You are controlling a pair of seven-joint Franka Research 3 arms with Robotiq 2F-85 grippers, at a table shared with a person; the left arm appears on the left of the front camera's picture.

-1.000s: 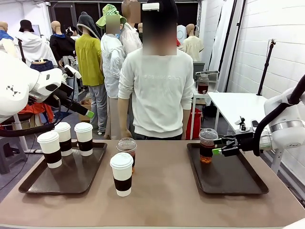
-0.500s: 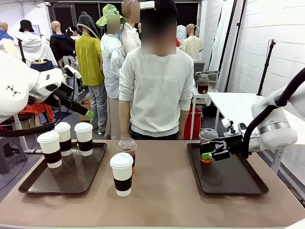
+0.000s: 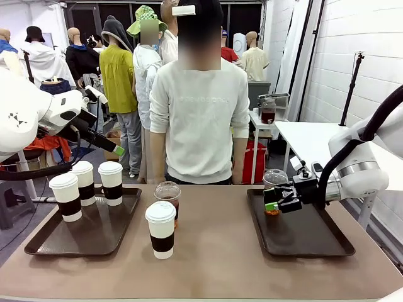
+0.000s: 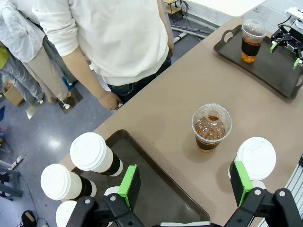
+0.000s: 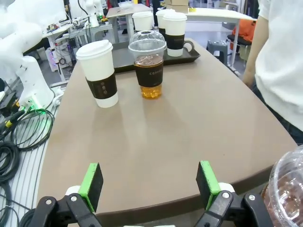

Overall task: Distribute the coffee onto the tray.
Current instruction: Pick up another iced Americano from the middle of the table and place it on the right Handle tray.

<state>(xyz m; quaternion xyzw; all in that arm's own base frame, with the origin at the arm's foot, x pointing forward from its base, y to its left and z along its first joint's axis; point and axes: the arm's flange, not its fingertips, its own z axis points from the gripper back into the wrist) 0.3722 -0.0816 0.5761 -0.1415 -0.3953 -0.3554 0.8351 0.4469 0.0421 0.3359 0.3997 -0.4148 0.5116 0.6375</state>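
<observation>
R: right gripper (image 3: 273,204) jaws spread, just beside domed cup (image 4: 252,40) at right tray (image 3: 315,248) far-left corner | L: left gripper (image 4: 185,180) jaws spread | second domed cup (image 3: 168,192) near table (image 3: 220,258) far edge: likely thin-walled, crushable, sloshy; grip mid-wall, gently

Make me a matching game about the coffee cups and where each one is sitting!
Things:
1. lone white cup
2. three white cups together
3. clear cup by the right gripper
4. other clear cup

Places:
A. on the right tray
B. on the bare table, nearest the camera
C. on the left tray
D. on the bare table, just behind the lone white cup

Pairs: 1-B, 2-C, 3-A, 4-D.
</observation>
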